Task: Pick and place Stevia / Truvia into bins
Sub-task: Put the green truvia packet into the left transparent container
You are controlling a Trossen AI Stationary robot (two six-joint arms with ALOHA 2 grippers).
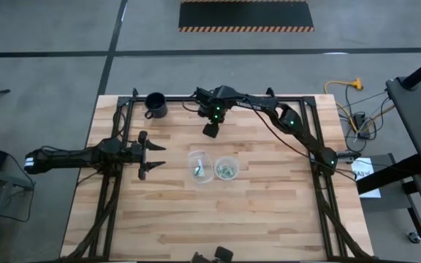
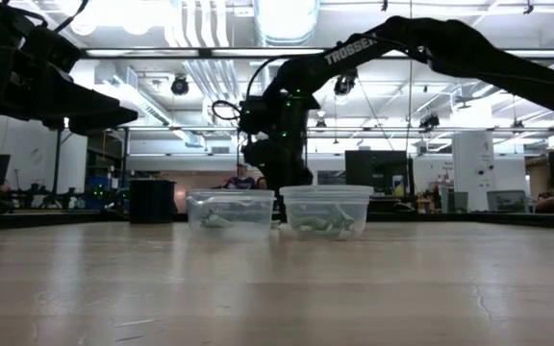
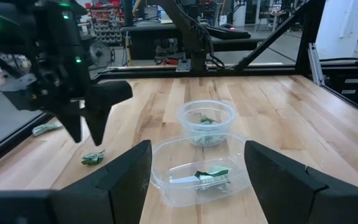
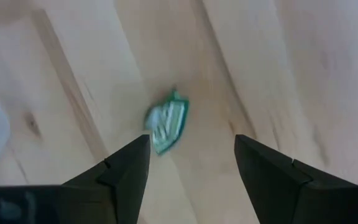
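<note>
Two clear bins (image 1: pixel 199 165) (image 1: pixel 226 169) mid-desk already hold packets. Beyond them, the right end effector (image 4: pixel 191 158), open and empty, hangs over a loose Stevia packet (image 4: pixel 165 124). Next: descend, pinch it. The left end effector (image 1: pixel 150 155) waits open.

You have a pale blond wood-plank bench (image 1: pixel 269 212) with darker grain streaks; two clear plastic bins, one round and one oblong (image 1: pixel 199 165), with whitish rims; green-and-white paper sweetener packets (image 4: pixel 166 129), one crumpled; a black handled mug (image 1: pixel 156 105); and, on the grey floor, a black mat (image 1: pixel 245 16) edged in orange-and-black stripes.
</note>
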